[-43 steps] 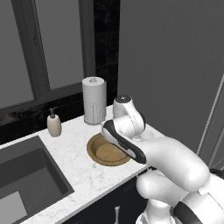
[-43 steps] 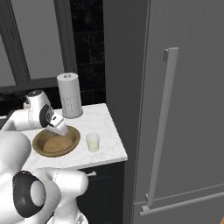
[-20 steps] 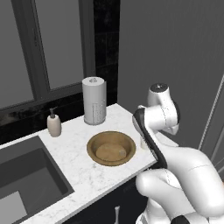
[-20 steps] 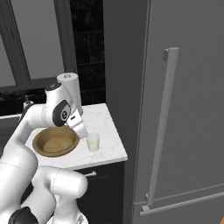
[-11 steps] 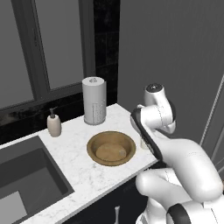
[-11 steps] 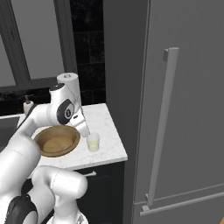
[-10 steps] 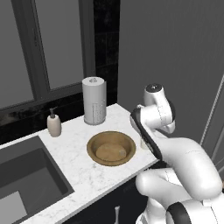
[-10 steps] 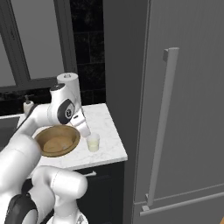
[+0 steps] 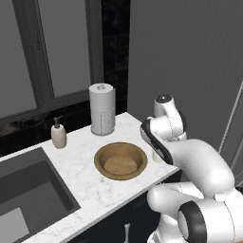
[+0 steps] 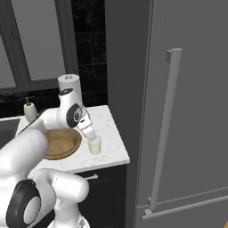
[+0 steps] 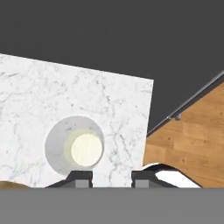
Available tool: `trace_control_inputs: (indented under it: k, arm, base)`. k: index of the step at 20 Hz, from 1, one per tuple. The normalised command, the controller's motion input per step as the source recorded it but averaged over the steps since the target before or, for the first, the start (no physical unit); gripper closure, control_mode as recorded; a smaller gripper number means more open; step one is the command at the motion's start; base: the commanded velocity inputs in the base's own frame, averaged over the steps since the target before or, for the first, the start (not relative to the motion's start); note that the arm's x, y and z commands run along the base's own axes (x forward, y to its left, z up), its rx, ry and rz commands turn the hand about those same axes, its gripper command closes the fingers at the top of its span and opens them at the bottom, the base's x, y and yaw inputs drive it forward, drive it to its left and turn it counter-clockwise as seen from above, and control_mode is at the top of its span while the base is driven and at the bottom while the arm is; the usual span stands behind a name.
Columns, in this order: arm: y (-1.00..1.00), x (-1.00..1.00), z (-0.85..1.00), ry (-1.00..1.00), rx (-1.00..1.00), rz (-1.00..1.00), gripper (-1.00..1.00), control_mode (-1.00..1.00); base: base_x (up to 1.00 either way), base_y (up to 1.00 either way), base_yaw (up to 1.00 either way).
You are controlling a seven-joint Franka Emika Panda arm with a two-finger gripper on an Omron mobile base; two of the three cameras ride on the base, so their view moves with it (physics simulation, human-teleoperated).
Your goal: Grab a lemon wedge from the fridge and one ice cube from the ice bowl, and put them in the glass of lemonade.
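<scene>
While the white arm bends over the white marble bench (image 9: 80, 166), its two-finger gripper (image 10: 90, 135) hangs just above the small clear tumbler of pale yellowish lemonade (image 10: 94, 145), seen from the right base camera. From the hand camera the two dark fingertips (image 11: 78, 178) rise at 6 o'clock with a clear gap between them; nothing sits between them but the view of bare marble. In that same view the tumbler (image 11: 75, 147) lies just above the tips, toward 11 o'clock of them, its round rim ringing a pale disc of liquid, with marble all around it and wooden floor (image 11: 192, 140) past the bench edge at 3 o'clock.

From the left base camera, the wide, shallow, round brown wooden bowl (image 9: 120, 160) sits on the bench near its front edge, and the tumbler stands just at 3 o'clock of it, mostly hidden behind the arm. In the right base view the bowl (image 10: 62, 143) is partly covered by the arm's white body, at 9 o'clock of the tumbler. A white paper towel roll (image 9: 102, 109) stands upright at 11 o'clock of the bowl, near the back wall, and a small beige soap dispenser (image 9: 59, 134) stands farther toward 9 o'clock, beside the dark sink (image 9: 28, 199). The tall matte grey fridge (image 10: 187, 107), door closed, fills the 3 o'clock side of the right base view.
</scene>
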Motion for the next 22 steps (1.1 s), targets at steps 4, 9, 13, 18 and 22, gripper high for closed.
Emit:
trace_control_inputs:
  k: [4,9,13,18,22]
  arm:
    - [-0.01,0.22,-0.24,0.02,0.0,0.0,1.0,-1.0]
    - [-0.07,0.18,-0.17,0.02,0.0,0.0,1.0,-1.0]
    - [-0.07,0.16,-0.15,0.01,0.0,0.0,1.0,-1.0]
    - [0.0,0.18,-0.18,0.0,0.0,0.0,1.0,-1.0]
    - [-0.03,0.18,-0.17,0.0,0.0,0.0,1.0,-1.0]
  base:
    - [0.0,0.0,0.0]
    - [0.0,0.0,0.0]
    - [0.0,0.0,0.0]
    - [0.0,0.0,0.0]
    - [0.0,0.0,0.0]
